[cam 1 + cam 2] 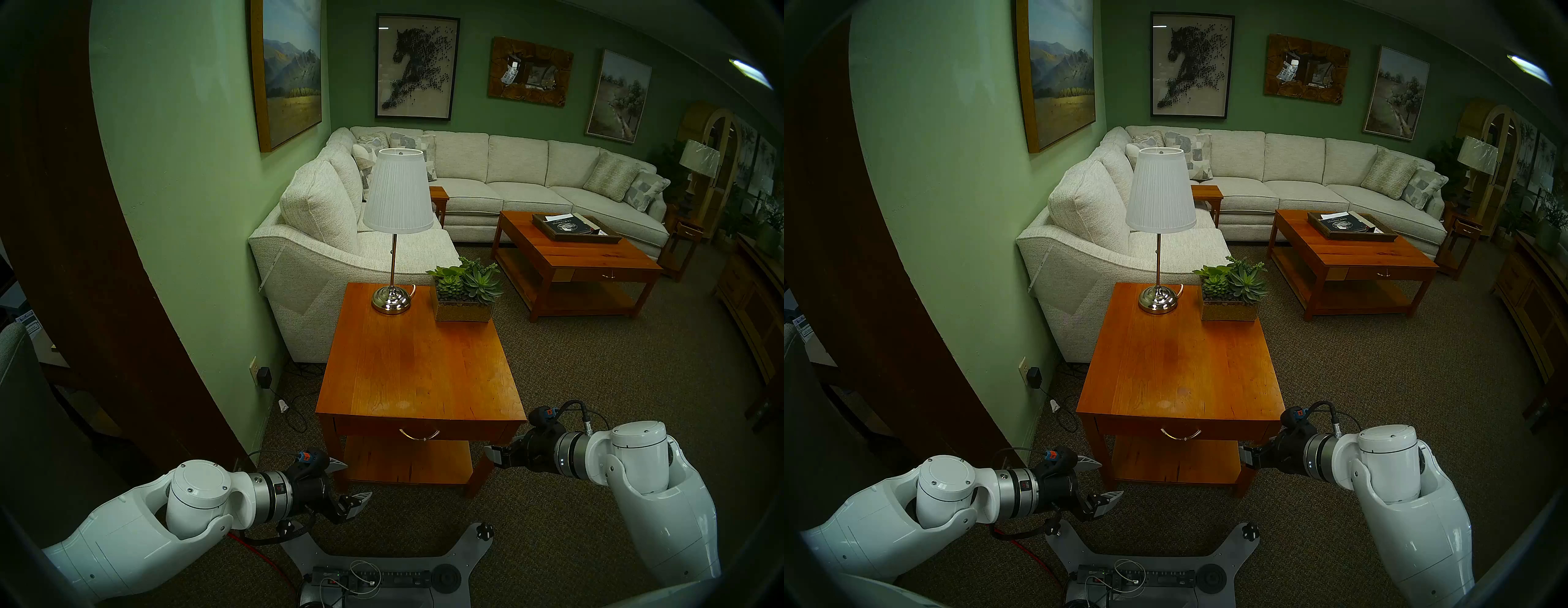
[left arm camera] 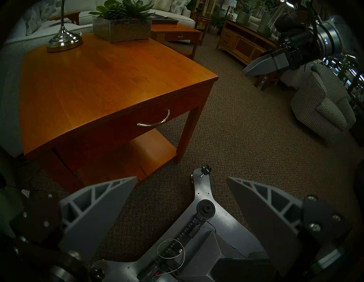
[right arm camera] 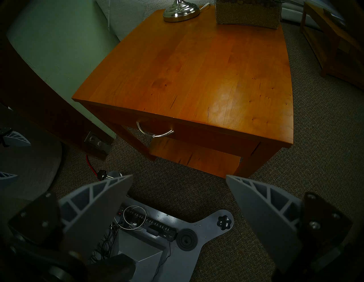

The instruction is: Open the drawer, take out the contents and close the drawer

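Note:
The drawer (image 1: 466,431) sits shut under the top of the lamp table (image 1: 420,365). Its curved silver handle (image 1: 419,434) hangs at the centre of the front and also shows in the wrist views, handle (image 2: 154,121) and handle (image 3: 155,131). The contents are hidden inside. My left gripper (image 1: 352,480) hovers open over the carpet beside the table's front left leg. My right gripper (image 1: 493,453) hovers by the front right leg, above drawer height. In its own view the right gripper (image 3: 179,175) stands wide open with nothing between the fingers. Neither touches the table.
A lamp (image 1: 392,297) and a succulent planter (image 1: 464,303) stand at the table's far end. A white sofa (image 1: 322,237) lies behind, a green wall (image 1: 191,254) to the left, and a coffee table (image 1: 577,259) at the far right. My base (image 1: 382,569) is just below the grippers.

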